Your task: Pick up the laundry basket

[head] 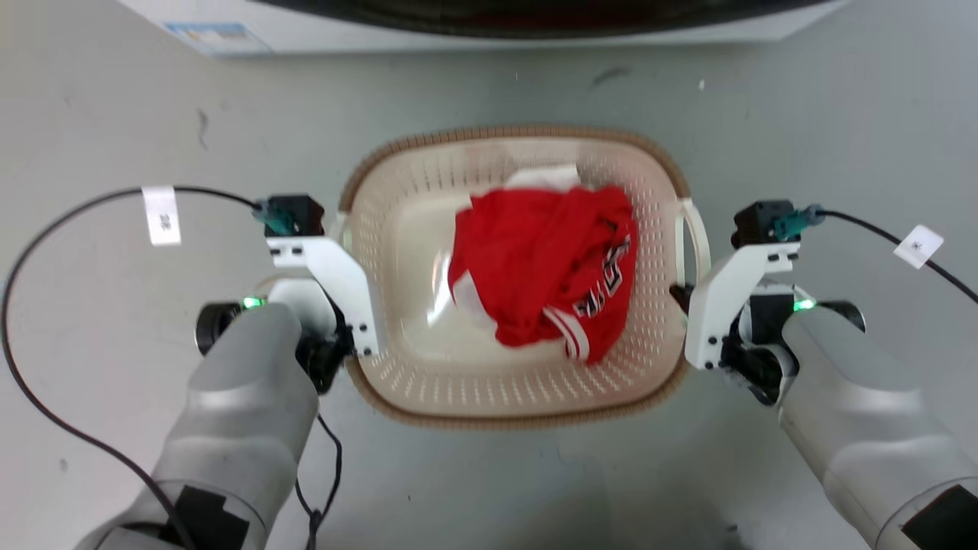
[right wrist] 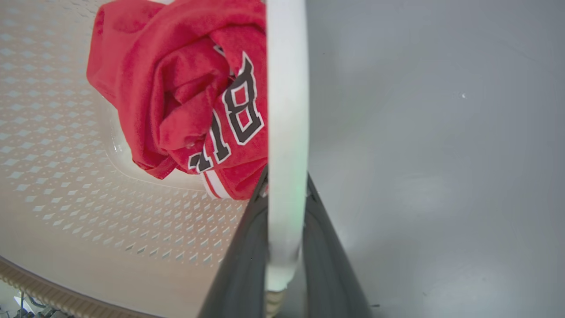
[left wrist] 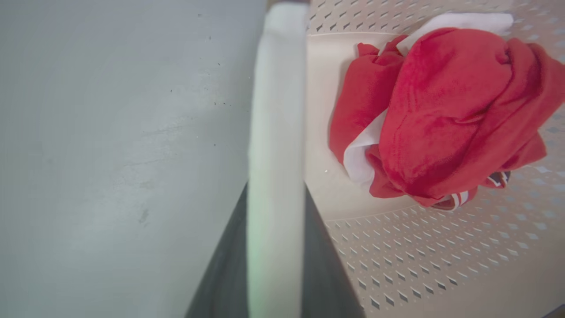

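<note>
Head view: the laundry basket [head: 458, 382] stands on the floor [head: 114, 114] directly before you, its long axis running side to side and a red garment [head: 542, 267] bunched inside. Left wrist view: the left end effector [left wrist: 276, 194] has its two dark fingers set close against either side of the white left handle [left wrist: 276, 88], which passes between them. Right wrist view: the right end effector [right wrist: 287, 176] clasps the right handle [right wrist: 287, 88] likewise. The basket lies inward of each arm, both equally near; judge the lift as straight up, arms together, to keep it level
</note>
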`<state>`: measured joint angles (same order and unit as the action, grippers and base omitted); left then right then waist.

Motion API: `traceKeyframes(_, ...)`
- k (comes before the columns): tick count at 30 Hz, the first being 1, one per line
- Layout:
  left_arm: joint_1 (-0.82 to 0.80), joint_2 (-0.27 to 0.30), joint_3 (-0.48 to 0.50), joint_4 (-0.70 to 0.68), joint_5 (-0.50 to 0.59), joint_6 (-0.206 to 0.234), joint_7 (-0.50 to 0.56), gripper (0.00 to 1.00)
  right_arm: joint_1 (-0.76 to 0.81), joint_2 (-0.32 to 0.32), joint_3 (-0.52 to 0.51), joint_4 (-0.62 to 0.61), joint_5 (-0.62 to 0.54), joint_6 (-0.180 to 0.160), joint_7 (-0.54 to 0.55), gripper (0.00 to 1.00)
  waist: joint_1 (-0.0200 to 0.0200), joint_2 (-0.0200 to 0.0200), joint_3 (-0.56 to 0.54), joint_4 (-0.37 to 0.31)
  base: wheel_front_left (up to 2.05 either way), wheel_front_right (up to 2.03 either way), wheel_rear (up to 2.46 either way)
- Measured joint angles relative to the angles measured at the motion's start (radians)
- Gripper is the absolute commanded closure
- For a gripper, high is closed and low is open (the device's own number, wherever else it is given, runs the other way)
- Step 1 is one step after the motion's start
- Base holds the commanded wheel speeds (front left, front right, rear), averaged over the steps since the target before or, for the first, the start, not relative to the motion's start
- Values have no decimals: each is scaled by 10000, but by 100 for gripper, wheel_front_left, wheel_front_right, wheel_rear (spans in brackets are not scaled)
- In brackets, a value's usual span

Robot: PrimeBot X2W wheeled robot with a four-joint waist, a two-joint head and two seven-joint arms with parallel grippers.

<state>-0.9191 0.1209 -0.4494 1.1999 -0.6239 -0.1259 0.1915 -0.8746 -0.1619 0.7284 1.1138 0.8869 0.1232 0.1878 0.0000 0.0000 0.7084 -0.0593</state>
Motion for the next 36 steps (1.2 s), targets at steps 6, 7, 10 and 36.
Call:
traceKeyframes(6, 629, -31, -288, -29, -711, 13, 658, 100, 347, -113, 374, 67, 631, 0, 1099, 100, 0, 0, -1229, 43, 0, 0, 0)
traceKeyframes(7, 728, -25, -324, -50, -844, 13, 780, 100, 385, -115, 420, 98, 713, 0, 1281, 100, 0, 0, -1443, 44, 0, 0, 0)
traceKeyframes(10, 994, 8, -472, -107, -1166, 15, 1197, 100, 500, -125, 527, 203, 988, 0, 1829, 100, -1, 0, -2101, 43, 0, 0, 0)
traceKeyframes(36, 1940, 416, -1643, -773, -3243, 29, 3875, 100, 536, 144, 627, 1569, 1881, 13, 4564, 100, -2, 0, -5972, 118, 0, 0, 0)
